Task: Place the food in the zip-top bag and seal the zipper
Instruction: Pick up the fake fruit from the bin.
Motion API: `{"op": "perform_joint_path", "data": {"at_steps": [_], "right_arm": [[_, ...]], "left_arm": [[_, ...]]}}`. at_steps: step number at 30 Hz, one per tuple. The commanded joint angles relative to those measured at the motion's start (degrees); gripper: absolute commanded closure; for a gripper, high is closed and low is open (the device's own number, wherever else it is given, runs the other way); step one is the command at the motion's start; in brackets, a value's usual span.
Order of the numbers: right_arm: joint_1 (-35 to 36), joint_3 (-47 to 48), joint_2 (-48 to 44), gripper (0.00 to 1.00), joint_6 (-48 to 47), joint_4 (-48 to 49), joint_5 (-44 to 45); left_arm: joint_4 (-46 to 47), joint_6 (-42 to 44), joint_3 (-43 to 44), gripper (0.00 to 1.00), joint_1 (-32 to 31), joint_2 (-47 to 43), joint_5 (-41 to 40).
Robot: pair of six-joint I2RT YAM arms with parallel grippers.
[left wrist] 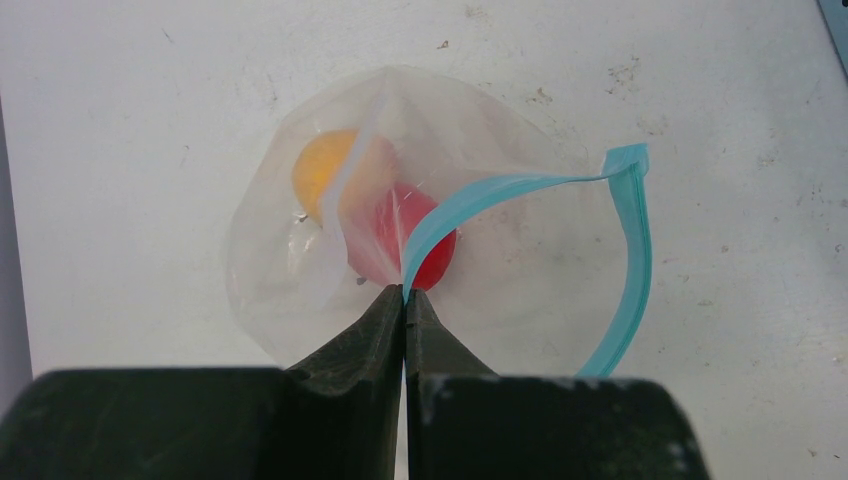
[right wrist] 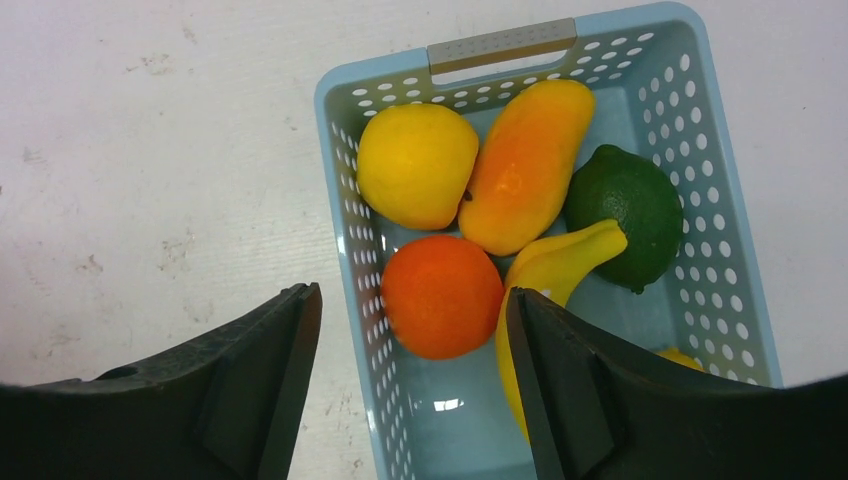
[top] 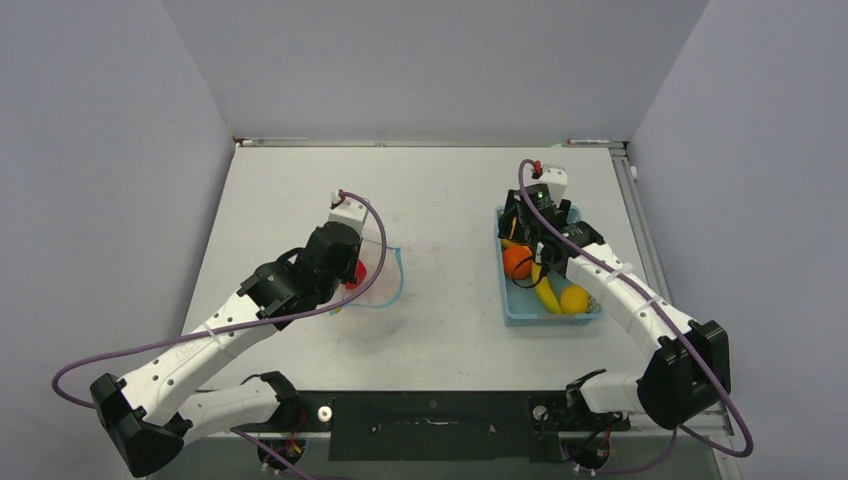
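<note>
The clear zip-top bag (left wrist: 540, 250) lies on the table with its mouth pulled open. Inside it are a red fruit (left wrist: 435, 255) and an orange-yellow round (left wrist: 318, 170). My left gripper (left wrist: 405, 295) is shut on the light blue zipper (left wrist: 635, 250) strip at the mouth's near edge. The remaining food sits in the basket: an orange (right wrist: 440, 295), a yellow round (right wrist: 415, 165), an orange-yellow mango shape (right wrist: 525, 165), a green one (right wrist: 625, 215) and a banana (right wrist: 560, 265). My right gripper (right wrist: 412, 292) hangs open above the orange, its fingers straddling the basket's left wall.
The light blue mesh basket (right wrist: 720, 170) stands at the right of the table (top: 450, 200), its grey handle at the far end. The bag (top: 390, 265) lies left of centre. Grey walls close in the table on three sides.
</note>
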Motion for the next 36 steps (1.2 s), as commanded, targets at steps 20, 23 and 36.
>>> {"op": "perform_joint_path", "data": {"at_steps": [20, 23, 36], "right_arm": [[-9.3, 3.1, 18.5, 0.19, 1.1, 14.7, -7.8], [-10.0, 3.3, 20.1, 0.18, 1.6, 15.8, -8.1], [-11.0, 5.2, 26.3, 0.24, 2.3, 18.7, -10.0]], "left_arm": [[2.7, -0.1, 0.3, 1.0, 0.1, 0.1, -1.2], [2.7, -0.1, 0.3, 1.0, 0.1, 0.2, -1.2], [2.6, 0.0, 0.3, 1.0, 0.1, 0.2, -1.5]]}}
